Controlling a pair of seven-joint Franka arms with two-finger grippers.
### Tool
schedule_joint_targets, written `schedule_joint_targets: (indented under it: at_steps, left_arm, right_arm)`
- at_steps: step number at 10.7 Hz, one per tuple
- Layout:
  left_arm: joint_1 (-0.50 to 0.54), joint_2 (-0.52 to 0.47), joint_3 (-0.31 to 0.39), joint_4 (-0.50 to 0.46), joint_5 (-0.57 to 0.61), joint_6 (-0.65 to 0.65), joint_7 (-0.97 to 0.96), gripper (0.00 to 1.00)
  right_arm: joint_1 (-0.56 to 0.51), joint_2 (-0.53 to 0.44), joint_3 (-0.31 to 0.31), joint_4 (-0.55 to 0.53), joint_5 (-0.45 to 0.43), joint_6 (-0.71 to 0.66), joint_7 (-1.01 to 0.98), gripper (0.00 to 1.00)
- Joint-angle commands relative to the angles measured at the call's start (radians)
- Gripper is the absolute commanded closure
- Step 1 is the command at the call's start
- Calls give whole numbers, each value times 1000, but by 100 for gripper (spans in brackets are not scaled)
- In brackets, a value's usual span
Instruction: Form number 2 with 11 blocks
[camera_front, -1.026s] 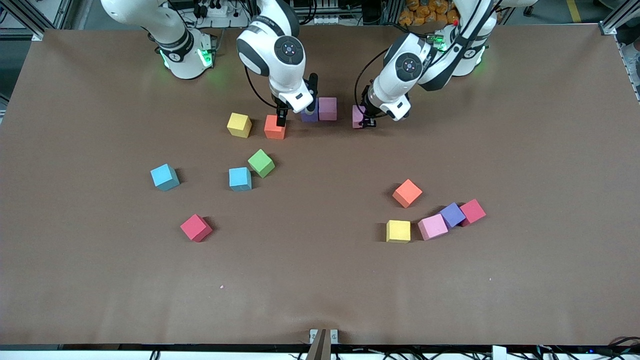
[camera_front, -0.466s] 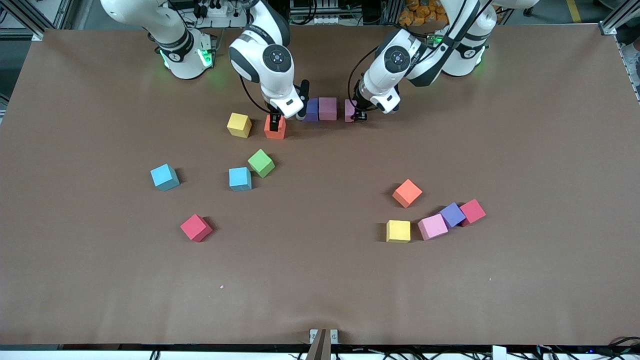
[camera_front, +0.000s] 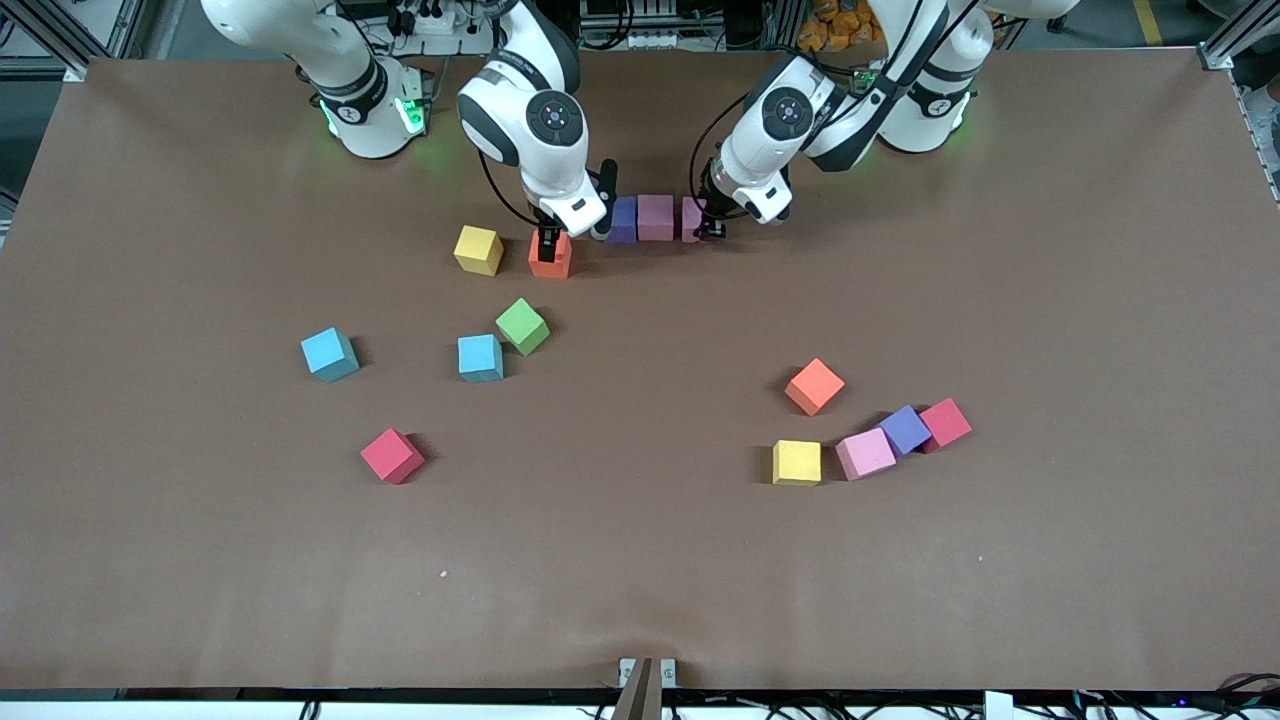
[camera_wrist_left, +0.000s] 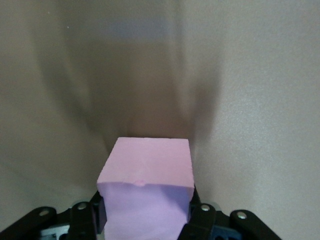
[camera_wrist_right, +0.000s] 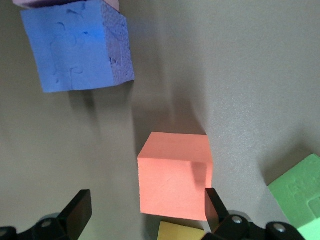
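Pink block (camera_wrist_left: 146, 192) clamped in left gripper (camera_wrist_left: 147, 215) — right gripper (camera_wrist_right: 145, 212) wide over orange block (camera_wrist_right: 174, 175).

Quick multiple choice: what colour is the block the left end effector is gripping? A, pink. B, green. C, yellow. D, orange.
A: in the left wrist view the left end effector is shut on a pink block, which the front view shows at the end of the row beside the mauve block.
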Motion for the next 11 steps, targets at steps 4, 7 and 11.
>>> schedule_joint_targets:
  at_steps: [4, 7, 11]
  left_arm:
    - [-37, 13, 2, 4, -27, 26, 0, 67]
    - [-51, 15, 4, 6, -27, 26, 0, 61]
    - [-25, 15, 7, 21, -25, 20, 0, 0]
  right_arm:
    - [-16, 10, 7, -18, -11, 51, -30, 0]
    - [-16, 42, 7, -20, -11, 85, -29, 0]
    - [-19, 67, 4, -20, -13, 111, -37, 0]
